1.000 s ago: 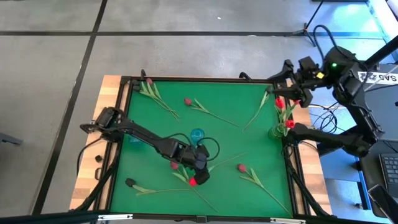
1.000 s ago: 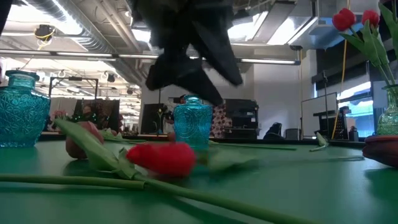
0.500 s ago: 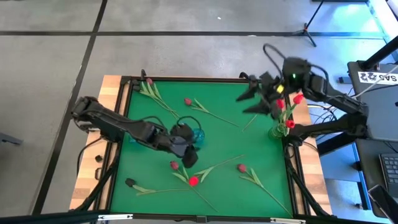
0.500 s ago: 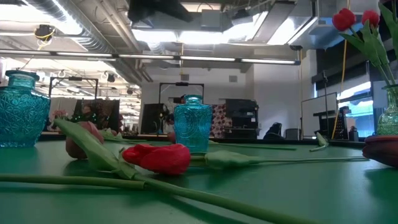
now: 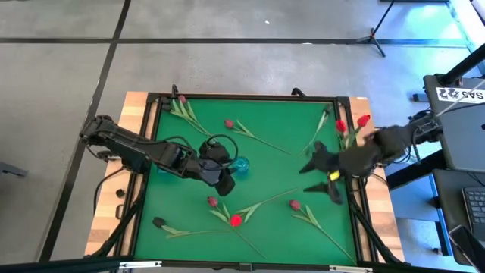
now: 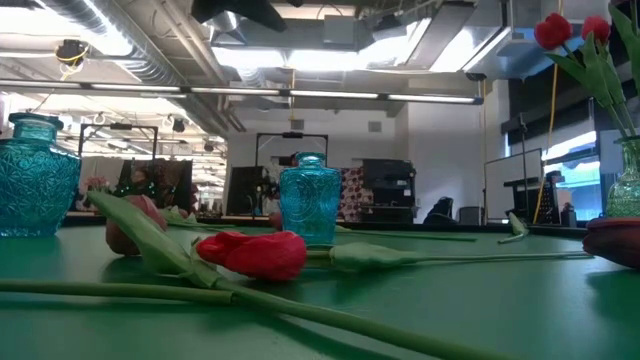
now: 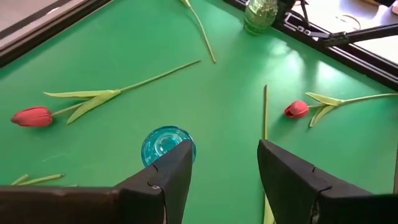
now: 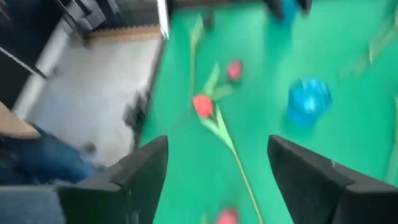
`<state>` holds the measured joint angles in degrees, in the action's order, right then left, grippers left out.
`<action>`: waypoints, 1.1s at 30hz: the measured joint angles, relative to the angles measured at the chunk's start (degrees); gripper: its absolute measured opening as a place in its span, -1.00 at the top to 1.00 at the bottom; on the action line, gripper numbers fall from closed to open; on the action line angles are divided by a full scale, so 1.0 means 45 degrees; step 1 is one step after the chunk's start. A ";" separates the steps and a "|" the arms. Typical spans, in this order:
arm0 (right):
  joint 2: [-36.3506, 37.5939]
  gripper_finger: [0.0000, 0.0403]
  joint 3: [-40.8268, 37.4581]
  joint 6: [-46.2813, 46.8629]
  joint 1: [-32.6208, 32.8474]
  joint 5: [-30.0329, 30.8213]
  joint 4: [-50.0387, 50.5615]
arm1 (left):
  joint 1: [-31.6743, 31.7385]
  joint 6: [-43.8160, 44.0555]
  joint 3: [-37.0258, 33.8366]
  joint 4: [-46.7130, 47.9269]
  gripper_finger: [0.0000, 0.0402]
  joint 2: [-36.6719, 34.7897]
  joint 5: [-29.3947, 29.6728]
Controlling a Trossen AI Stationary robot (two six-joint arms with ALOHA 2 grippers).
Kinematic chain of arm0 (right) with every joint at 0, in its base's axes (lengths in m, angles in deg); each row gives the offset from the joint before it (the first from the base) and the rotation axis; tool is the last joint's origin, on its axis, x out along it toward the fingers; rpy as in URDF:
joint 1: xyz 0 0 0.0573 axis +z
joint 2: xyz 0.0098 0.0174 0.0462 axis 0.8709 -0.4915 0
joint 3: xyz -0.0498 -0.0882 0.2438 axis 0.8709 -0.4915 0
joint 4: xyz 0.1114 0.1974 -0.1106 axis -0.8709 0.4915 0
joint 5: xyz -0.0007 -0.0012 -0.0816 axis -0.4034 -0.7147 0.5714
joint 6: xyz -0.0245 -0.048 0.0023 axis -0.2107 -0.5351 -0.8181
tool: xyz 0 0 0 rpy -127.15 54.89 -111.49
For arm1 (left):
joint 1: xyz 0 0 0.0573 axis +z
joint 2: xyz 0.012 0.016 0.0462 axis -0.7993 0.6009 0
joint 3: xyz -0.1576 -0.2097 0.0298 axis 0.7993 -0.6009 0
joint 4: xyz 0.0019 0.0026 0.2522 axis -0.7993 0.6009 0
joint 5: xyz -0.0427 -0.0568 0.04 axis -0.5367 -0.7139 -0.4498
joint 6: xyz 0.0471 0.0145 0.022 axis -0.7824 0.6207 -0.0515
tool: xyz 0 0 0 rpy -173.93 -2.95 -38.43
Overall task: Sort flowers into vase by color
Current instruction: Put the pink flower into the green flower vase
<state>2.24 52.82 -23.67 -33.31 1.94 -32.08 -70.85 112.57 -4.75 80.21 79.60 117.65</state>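
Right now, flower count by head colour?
Red or pinkish-red tulips on the mat: 5
Red tulips in the green vase: 3
Black tulip: 1
Tulip, head colour unclear: 1
Total: 10

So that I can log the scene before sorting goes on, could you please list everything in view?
Table: one, green top, under both arms.
Blue vases: two, blue glass; one at the table's middle, one nearer its left edge.
Green vase: one, right edge, holding three red flowers.
Loose flowers: about seven, red or pinkish, one black, lying across the table.
Left gripper: open, above the middle blue vase.
Right gripper: open, over the table's right part.
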 joint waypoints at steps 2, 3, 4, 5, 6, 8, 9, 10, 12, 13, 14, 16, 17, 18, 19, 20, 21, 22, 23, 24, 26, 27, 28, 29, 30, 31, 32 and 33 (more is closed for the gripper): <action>-0.0429 -0.46 0.0000 0.0391 0.0698 0.0500 0.0838 | 0.0059 -0.0039 0.0000 0.0009 0.12 0.0000 0.0003; -0.0723 -0.52 0.0000 0.0544 0.0994 0.0628 0.1122 | 0.0063 -0.0039 0.0000 0.0019 0.12 0.0000 0.0007; -0.1020 -0.59 0.0000 0.0568 0.1219 0.0707 0.1272 | 0.0070 -0.0039 0.0000 0.0038 0.12 0.0000 0.0015; -0.1305 -0.66 -0.0001 0.0504 0.1395 0.0782 0.1334 | 0.0070 -0.0039 0.0000 0.0060 0.12 0.0000 0.0019; -0.1604 -0.73 -0.0005 0.0321 0.1522 0.0920 0.1351 | 0.0065 -0.0039 0.0000 0.0094 0.11 0.0000 0.0015; -0.2122 -0.86 -0.0005 -0.0210 0.1639 0.1131 0.1322 | 0.0061 -0.0026 0.0000 0.0275 0.09 0.0000 0.0010; -0.2389 -0.90 -0.0005 -0.0591 0.1627 0.1161 0.1317 | 0.0056 -0.0021 0.0000 0.0346 0.09 0.0000 0.0005; -0.2692 -0.92 -0.0005 -0.0981 0.1609 0.1235 0.1311 | 0.0061 -0.0020 0.0000 0.0381 0.08 0.0000 -0.0011; -0.3333 -0.92 -0.0005 -0.1955 0.1411 0.1550 0.1247 | 0.0061 -0.0016 0.0000 0.0615 0.07 0.0000 -0.0108; -0.3698 -0.89 -0.0005 -0.2462 0.1277 0.1564 0.1102 | 0.0061 -0.0013 0.0000 0.0784 0.07 0.0000 -0.0152; -0.4004 -0.84 -0.0005 -0.2893 0.1136 0.1554 0.0864 | 0.0061 -0.0004 0.0001 0.0969 0.07 0.0000 -0.0235; -0.4667 -0.73 -0.0005 -0.3590 0.0868 0.1384 0.0127 | 0.0061 0.0042 0.0000 0.1578 0.07 -0.0094 -0.0489; -0.4976 -0.67 0.0000 -0.3918 0.0722 0.1185 -0.0377 | 0.0061 0.0194 0.0000 0.1851 0.07 -0.0136 -0.0573; -0.5315 -0.61 0.0000 -0.4227 0.0615 0.1038 -0.0786 | 0.0061 0.0336 0.0000 0.2073 0.07 -0.0260 -0.0645; -0.5675 -0.55 0.0000 -0.4491 0.0530 0.0902 -0.1236 | 0.0061 0.0483 0.0000 0.2372 0.07 -0.0443 -0.0739; -0.6008 -0.50 -0.0002 -0.4742 0.0419 0.0757 -0.1697 | 0.0056 0.0673 0.0000 0.2687 0.07 -0.0614 -0.0761; -0.6374 -0.45 -0.0004 -0.4935 0.0330 0.0633 -0.2101 | 0.0043 0.0856 0.0000 0.2900 0.07 -0.0822 -0.0774; -0.6727 -0.40 0.0000 -0.5171 0.0266 0.0526 -0.2504 | 0.0015 0.1018 0.0001 0.3119 0.07 -0.1043 -0.0774; -0.7046 -0.36 -0.0005 -0.5401 0.0188 0.0329 -0.2806 | -0.0015 0.1193 0.0005 0.3380 0.07 -0.1274 -0.0761; -0.7404 -0.33 -0.0005 -0.5495 0.0152 0.0207 -0.3030 | -0.0063 0.1372 0.0000 0.3629 0.07 -0.1507 -0.0745; -0.7994 -0.27 -0.0007 -0.5633 0.0081 -0.0022 -0.3530 | -0.0149 0.1696 0.0005 0.3834 0.08 -0.1915 -0.0710; -0.8298 -0.25 -0.0010 -0.5695 0.0081 -0.0013 -0.3626 | -0.0192 0.1790 0.0005 0.3942 0.08 -0.2092 -0.0731; -0.8578 -0.24 -0.0010 -0.5732 0.0081 -0.0004 -0.3883 | -0.0268 0.1934 0.0005 0.4066 0.09 -0.2236 -0.0693; -0.8821 -0.22 -0.0010 -0.5760 0.0081 0.0028 -0.4025 | -0.0322 0.2028 0.0005 0.4143 0.09 -0.2428 -0.0666; -0.9081 -0.21 -0.0010 -0.5759 0.0081 0.0035 -0.4024 | -0.0374 0.2138 0.0005 0.4260 0.10 -0.2512 -0.0610; -0.9336 -0.20 -0.0010 -0.5728 0.0078 -0.0013 -0.4206 | -0.0405 0.2265 0.0010 0.4329 0.10 -0.2590 -0.0524; -0.9540 -0.20 -0.0010 -0.5710 0.0038 -0.0007 -0.4404 | -0.0421 0.2321 0.0015 0.4360 0.10 -0.2719 -0.0466; -0.9699 -0.20 -0.0010 -0.5695 0.0007 -0.0007 -0.4417 | -0.0501 0.2383 0.0010 0.4480 0.10 -0.2777 -0.0419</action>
<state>-41.40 52.77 -49.30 -33.28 1.90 -51.95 -73.11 123.29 -4.71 100.37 67.10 115.77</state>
